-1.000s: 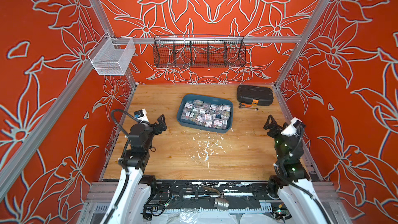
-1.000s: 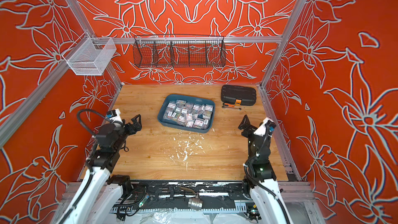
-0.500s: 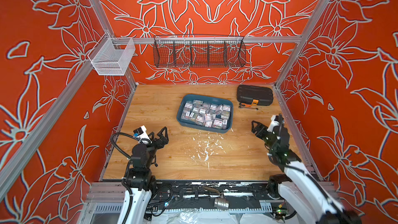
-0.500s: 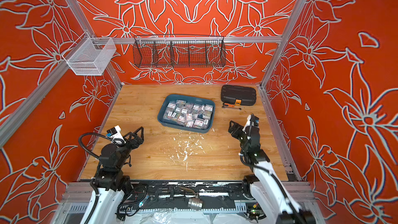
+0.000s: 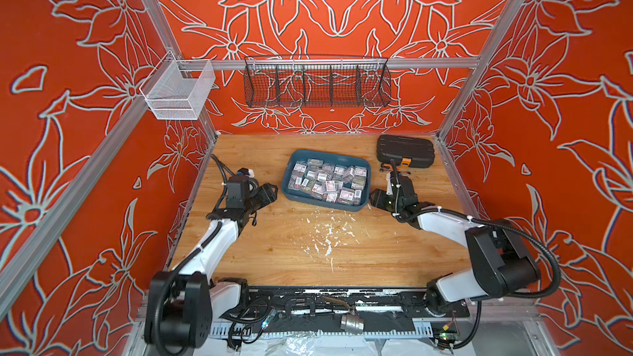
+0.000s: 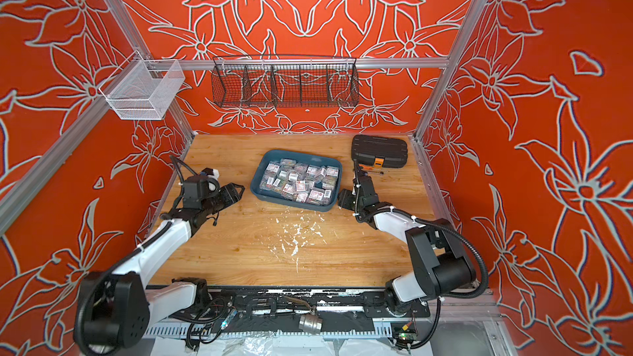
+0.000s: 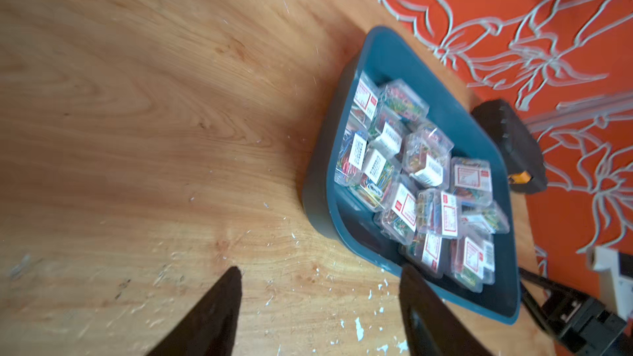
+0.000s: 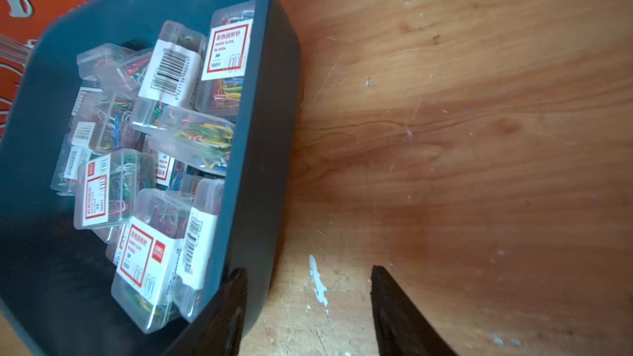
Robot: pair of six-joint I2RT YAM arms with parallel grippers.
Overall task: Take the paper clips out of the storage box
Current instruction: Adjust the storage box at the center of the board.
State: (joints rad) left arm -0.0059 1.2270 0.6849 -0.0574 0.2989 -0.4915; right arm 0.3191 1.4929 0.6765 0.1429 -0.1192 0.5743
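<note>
- The storage box [image 5: 322, 205] sits mid-table towards the far side of the wooden table [image 5: 291, 255], heaped with the paper clips [image 5: 327, 181].
- The left gripper [image 5: 270, 191] is just left of the box, jaws parted and empty.
- The right gripper [image 5: 374, 200] is at the box's near right corner, jaws parted, gripping nothing.

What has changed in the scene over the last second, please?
Both arms reached in toward the storage box: left gripper beside its left end, right gripper at its right near corner, both open, empty. Box, paper clips and black case stayed put.
</note>
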